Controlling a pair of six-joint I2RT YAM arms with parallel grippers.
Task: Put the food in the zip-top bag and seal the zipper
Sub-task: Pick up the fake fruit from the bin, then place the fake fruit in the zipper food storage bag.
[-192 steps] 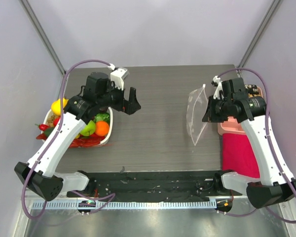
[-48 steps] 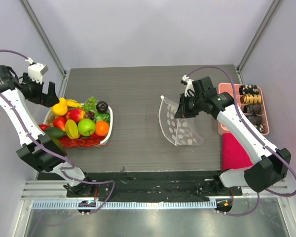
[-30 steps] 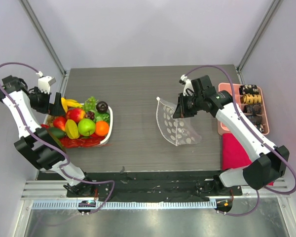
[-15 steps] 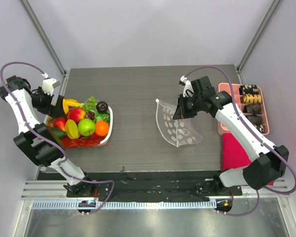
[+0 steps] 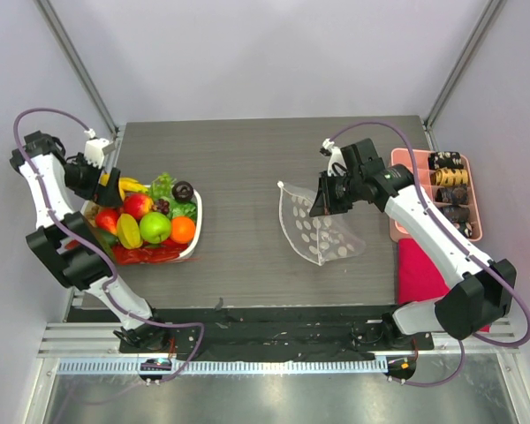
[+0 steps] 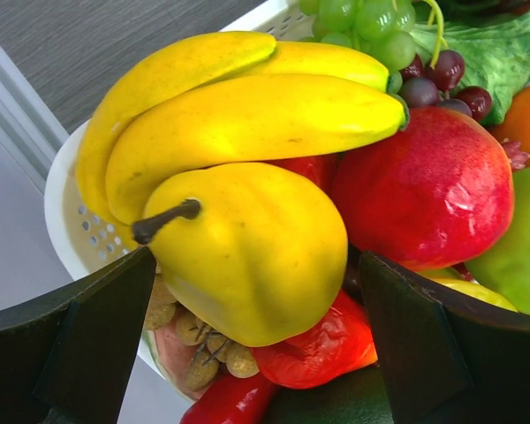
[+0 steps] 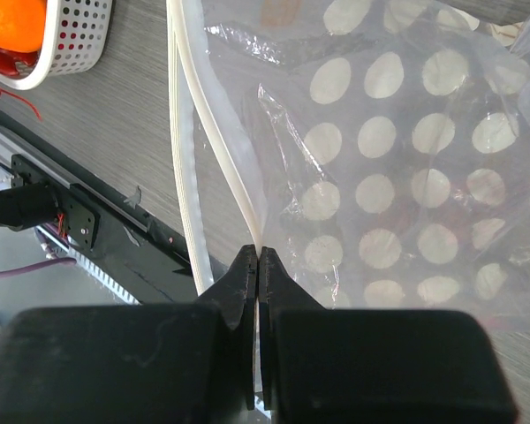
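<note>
Swinging in from the table's left edge, the left arm now has its pincer (image 5: pixel 104 179) over the far-left corner of the basket, while the right arm has drawn the zip-top bag (image 5: pixel 325 237) slightly leftward.

Across the dark grey table (image 5: pixel 247 159), basket and bag lie well apart. The white perforated basket (image 5: pixel 197 238) sits at the left, heaped with the food. Opposite, a pink tray (image 5: pixel 396 231) holding dark snack pieces (image 5: pixel 449 185) stands at the right edge, with a red cloth (image 5: pixel 420 274) just in front of it.

The clear dotted bag lies right of centre, its lower part on the table and its upper edge lifted. The right pincer (image 7: pixel 258 256) has its jaws pressed together, clamped on the bag's mouth edge where the zipper (image 7: pixel 214 132) runs into them. Nothing is inside the bag.

The left pincer stands wide apart, one finger (image 6: pixel 97 344) on each side of a yellow pear (image 6: pixel 265 238), not touching it as far as can be seen. Bananas (image 6: pixel 247 106) lie against the pear's far side, a red pomegranate (image 6: pixel 424 185) beside it, and green grapes (image 6: pixel 362 22) and a leafy piece (image 6: pixel 495 53) behind. A green apple (image 5: pixel 155 227) and an orange (image 5: pixel 183 230) sit at the basket's near side.
</note>
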